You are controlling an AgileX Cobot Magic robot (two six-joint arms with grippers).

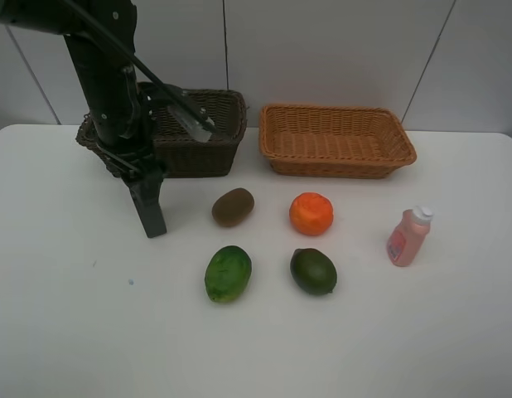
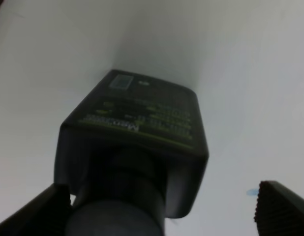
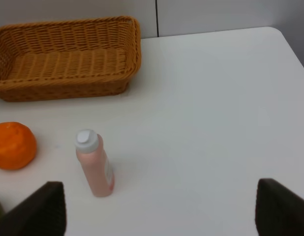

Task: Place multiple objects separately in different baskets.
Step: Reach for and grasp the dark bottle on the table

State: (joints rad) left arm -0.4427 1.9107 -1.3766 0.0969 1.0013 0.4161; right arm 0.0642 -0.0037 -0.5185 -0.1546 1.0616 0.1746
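Note:
My left gripper [image 1: 145,184] is open, its jaws on either side of the cap of the dark green rectangular bottle [image 1: 151,212], which stands on the table in front of the dark brown basket [image 1: 208,149]. In the left wrist view the bottle [image 2: 137,123] fills the middle, and the gripper [image 2: 162,209] has one finger close to the cap and the other well apart. A pale oblong part of my left hand is in front of the dark basket. The light basket [image 1: 336,139] is empty. Kiwi [image 1: 233,206], orange [image 1: 311,213], two green fruits [image 1: 228,273] [image 1: 313,270] and the pink bottle [image 1: 408,236] sit on the table. My right gripper [image 3: 159,209] is open, above the table near the pink bottle [image 3: 95,164].
The white table [image 1: 65,315] ends at a white wall behind the baskets. The left arm [image 1: 103,75] stands over the dark basket's left end, and a cable crosses the basket. The right wrist view also shows the orange [image 3: 13,145] and the light basket [image 3: 68,54].

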